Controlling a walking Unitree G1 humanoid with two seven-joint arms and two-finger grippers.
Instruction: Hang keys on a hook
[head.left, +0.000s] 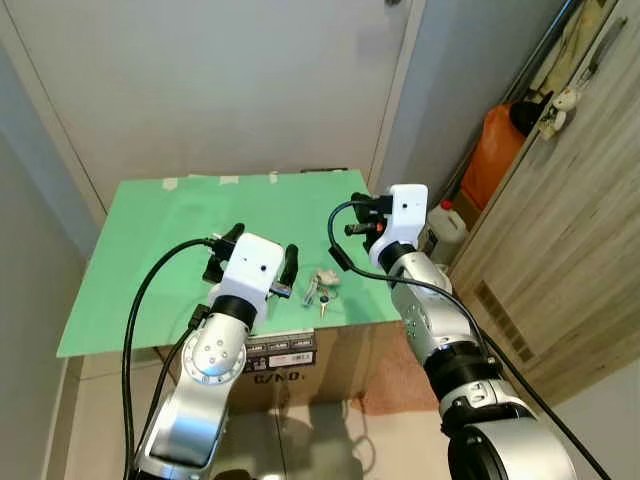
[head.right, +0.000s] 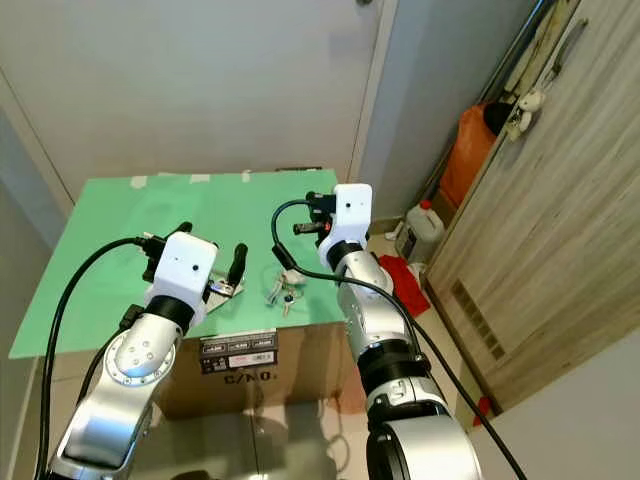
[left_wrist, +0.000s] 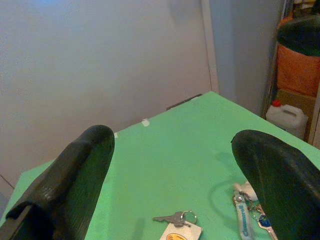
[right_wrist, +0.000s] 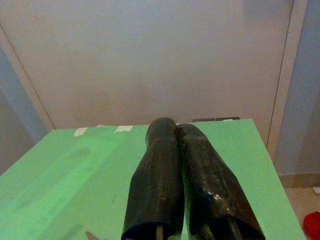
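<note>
We stand over a flat green board (head.left: 180, 250) laid on a brown cardboard box (head.left: 290, 365), and two sets of keys lie near its front edge. The nearer is a single silver key on a ring with a pale card tag (left_wrist: 179, 226); just beside it lies a fuller bunch of keys with a white fob and a blue-headed key (head.left: 322, 288).

Our left gripper (left_wrist: 175, 185) hovers high over the board with its black fingers (left_wrist: 75, 175) spread wide, the tagged key lying between them and a little ahead. Our right gripper (right_wrist: 181, 170) is held above the board's far right part, its two fingers pressed together and holding nothing.

We judge both sets light, hard and loose: the metal blades will swing and slide against each other, and they sit nearly flat, so a pinch from above could skid on the smooth board. The ring itself looks thin. The card tag or the white fob seems the better hold, leaving the ring to dangle free for a hook. We cannot make out any hook on the wooden panel (head.left: 590, 200) or the pale wall (head.left: 220, 90).
</note>
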